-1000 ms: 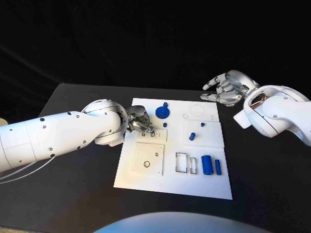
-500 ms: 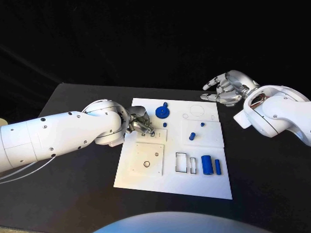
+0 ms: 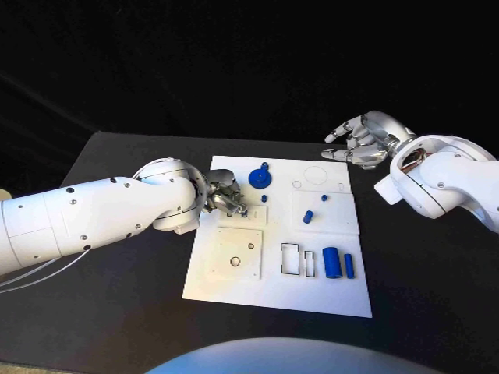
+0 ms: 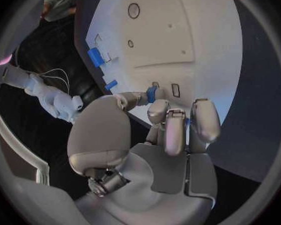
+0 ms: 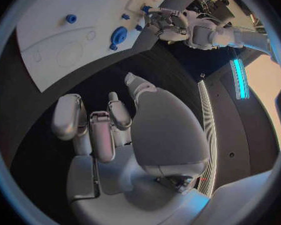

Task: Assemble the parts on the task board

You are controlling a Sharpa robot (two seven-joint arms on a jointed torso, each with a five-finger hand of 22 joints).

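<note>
— Fingers: what have they got?
— My left hand (image 4: 154, 135) pinches a small blue part (image 4: 152, 92) at the task board (image 3: 233, 284)'s left edge; most of it is hidden, its long axis unclear. My right hand (image 3: 362, 140) hovers curled and empty beyond the board's far right corner, above the tabletop (image 3: 126, 312).

Robotics lab: black table (image 3: 115, 312), black backdrop, white task board (image 3: 317, 292).

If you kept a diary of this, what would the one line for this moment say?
left hand: pinches small blue part over task board | right hand: holds nothing, off the board | step: placing part
</note>
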